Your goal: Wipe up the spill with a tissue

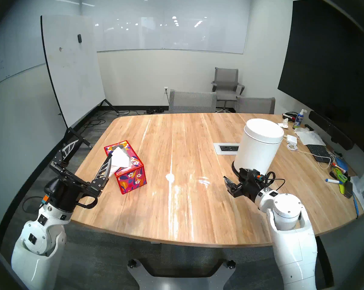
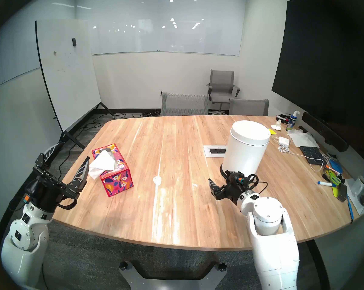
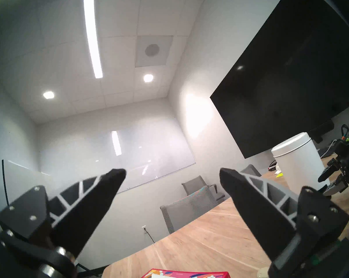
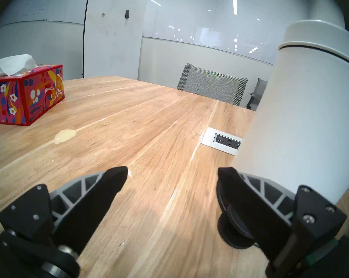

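The spill is a small whitish glossy patch in the middle of the wooden table, with a fainter glossy patch to its right; it also shows in the right wrist view. A white tissue sticks out of the top of a red floral box. My left gripper is open and empty, tilted upward at the table's left edge, with its fingers well above the tissue. My right gripper is open and empty, low over the table, right of the spill.
A tall white bin stands just behind my right gripper, its black base beside one finger. A power outlet plate is set into the table. Cables, a keyboard, markers and papers crowd the right side. Grey chairs stand at the far edge.
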`<action>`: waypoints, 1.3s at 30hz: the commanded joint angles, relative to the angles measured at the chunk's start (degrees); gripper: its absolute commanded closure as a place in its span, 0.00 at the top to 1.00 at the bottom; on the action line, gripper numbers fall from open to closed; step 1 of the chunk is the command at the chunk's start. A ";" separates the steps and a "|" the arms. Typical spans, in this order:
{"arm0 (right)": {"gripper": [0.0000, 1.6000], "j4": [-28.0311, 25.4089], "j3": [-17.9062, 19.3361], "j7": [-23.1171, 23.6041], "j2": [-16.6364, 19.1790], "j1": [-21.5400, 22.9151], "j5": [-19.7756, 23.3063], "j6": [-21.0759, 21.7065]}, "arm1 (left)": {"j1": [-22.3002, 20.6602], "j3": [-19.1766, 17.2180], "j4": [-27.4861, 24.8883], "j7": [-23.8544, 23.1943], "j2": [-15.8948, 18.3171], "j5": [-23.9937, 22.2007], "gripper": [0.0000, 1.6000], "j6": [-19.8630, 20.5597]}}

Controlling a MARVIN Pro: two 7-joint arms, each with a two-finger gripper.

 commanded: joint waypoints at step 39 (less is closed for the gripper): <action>1.00 -1.12 -0.05 0.06 0.08 0.37 0.00 -0.06 | -9.84 7.25 8.45 3.63 2.38 -4.73 1.00 19.64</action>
